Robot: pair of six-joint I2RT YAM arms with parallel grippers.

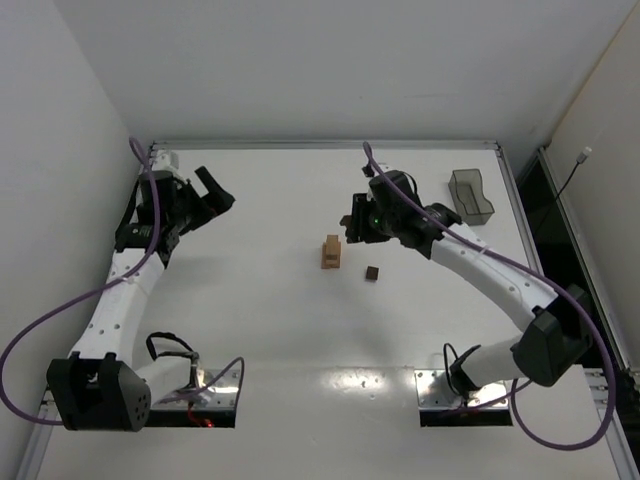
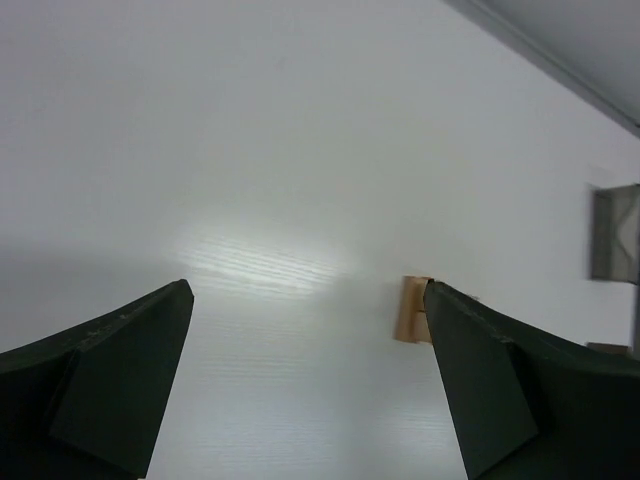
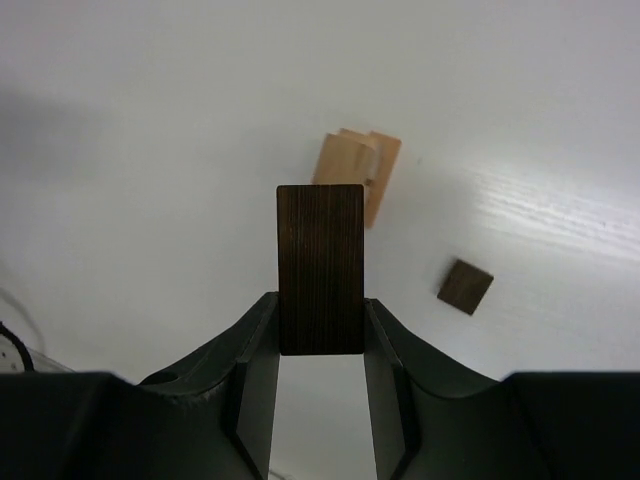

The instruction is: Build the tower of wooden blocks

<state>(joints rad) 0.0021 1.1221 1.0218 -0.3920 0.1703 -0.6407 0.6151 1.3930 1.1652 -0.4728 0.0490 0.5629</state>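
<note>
The tower is a small stack of light tan wood blocks mid-table; it also shows in the right wrist view and, partly behind a finger, in the left wrist view. My right gripper is shut on a dark brown oblong block and holds it in the air just right of and behind the tower. A dark brown cube lies on the table right of the tower, also in the right wrist view. My left gripper is open and empty at the far left.
A translucent grey plastic bin stands at the back right; it also shows in the left wrist view. The white table's raised back edge runs behind it, with walls on both sides.
</note>
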